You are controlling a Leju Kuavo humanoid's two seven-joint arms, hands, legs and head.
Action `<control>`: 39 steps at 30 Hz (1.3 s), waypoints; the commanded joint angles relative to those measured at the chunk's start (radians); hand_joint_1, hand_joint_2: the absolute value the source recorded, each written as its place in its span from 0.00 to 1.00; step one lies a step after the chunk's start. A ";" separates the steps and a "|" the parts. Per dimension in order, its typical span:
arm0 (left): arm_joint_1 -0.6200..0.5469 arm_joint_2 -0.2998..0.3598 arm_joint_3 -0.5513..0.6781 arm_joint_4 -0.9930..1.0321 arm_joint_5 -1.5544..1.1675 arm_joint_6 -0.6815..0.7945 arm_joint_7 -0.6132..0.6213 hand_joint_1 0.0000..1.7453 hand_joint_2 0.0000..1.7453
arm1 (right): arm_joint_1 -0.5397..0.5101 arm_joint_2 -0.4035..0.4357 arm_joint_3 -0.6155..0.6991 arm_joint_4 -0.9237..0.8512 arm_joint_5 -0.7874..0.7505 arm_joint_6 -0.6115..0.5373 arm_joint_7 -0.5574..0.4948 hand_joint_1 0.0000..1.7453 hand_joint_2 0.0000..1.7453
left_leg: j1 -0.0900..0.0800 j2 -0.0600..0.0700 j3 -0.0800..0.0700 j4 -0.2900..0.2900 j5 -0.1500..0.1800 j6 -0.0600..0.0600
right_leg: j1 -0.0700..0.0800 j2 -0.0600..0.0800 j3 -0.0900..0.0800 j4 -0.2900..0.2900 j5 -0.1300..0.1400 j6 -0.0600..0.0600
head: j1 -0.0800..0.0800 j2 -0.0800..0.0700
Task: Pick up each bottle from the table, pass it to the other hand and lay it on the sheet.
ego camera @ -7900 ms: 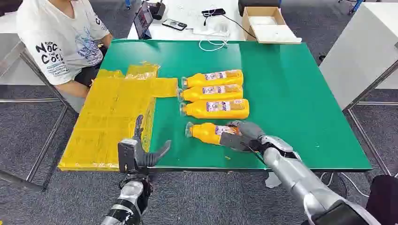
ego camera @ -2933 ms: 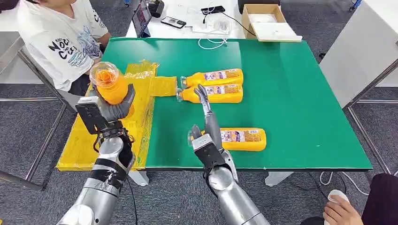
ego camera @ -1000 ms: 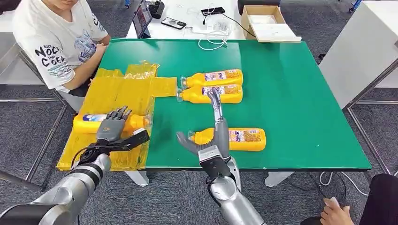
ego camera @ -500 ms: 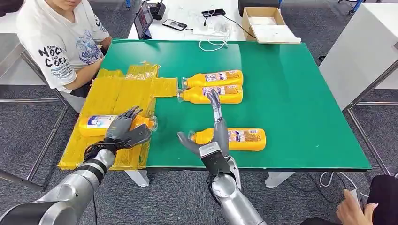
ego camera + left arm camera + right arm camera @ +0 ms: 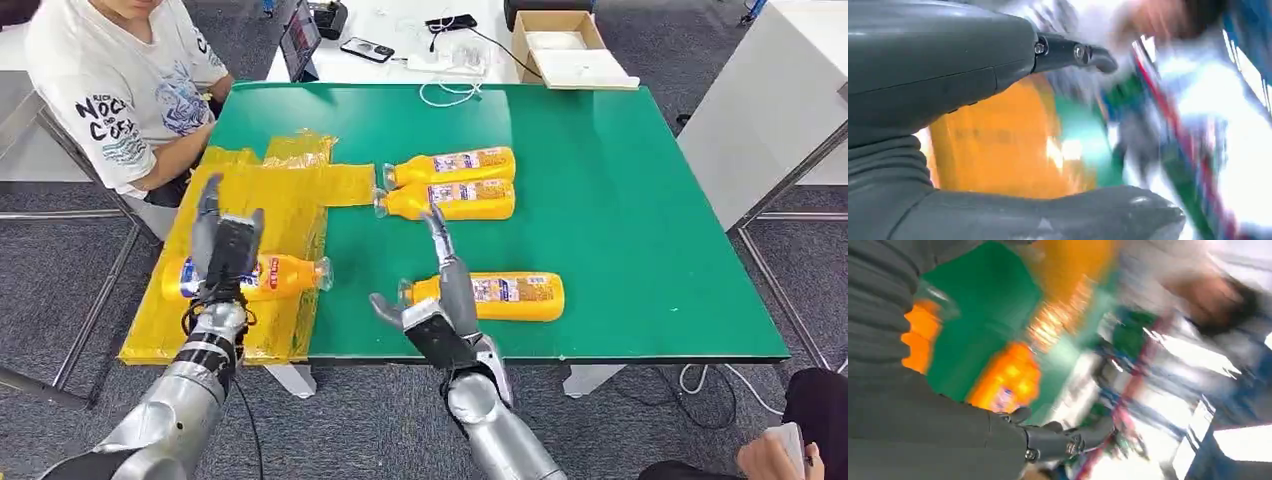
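Observation:
One orange bottle (image 5: 270, 277) lies on its side on the yellow sheet (image 5: 250, 205), cap toward the green table (image 5: 620, 220). My left hand (image 5: 226, 250) stands just above it, fingers apart and pointing up, holding nothing. A second bottle (image 5: 505, 296) lies near the table's front edge. My right hand (image 5: 437, 300) hovers open at its cap end, fingers stretched forward. Two more bottles (image 5: 448, 163) (image 5: 452, 199) lie side by side farther back. Both wrist views are blurred; the right wrist view shows orange bottles (image 5: 1008, 377) on green.
A person (image 5: 120, 90) sits at the table's far left corner, beside the sheet. A cardboard box (image 5: 570, 45), a phone (image 5: 365, 49) and cables (image 5: 445, 85) lie beyond the far edge. Another person's hand (image 5: 790, 450) shows at the bottom right. A white table (image 5: 770, 100) stands to the right.
My left hand has let go of the bottle and lifted upright above it. The bottle now rests on the sheet. My right hand has risen and moved aside, opening fully.

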 commanded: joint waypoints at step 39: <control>0.147 -0.001 -0.213 -0.148 0.142 0.002 0.002 0.00 1.00 | -0.348 -0.424 0.113 0.481 0.234 0.508 0.380 0.00 1.00 | 0.000 -0.005 0.001 0.000 0.000 0.001 | 0.001 -0.006 0.005 -0.001 -0.001 -0.002 | 0.001 0.000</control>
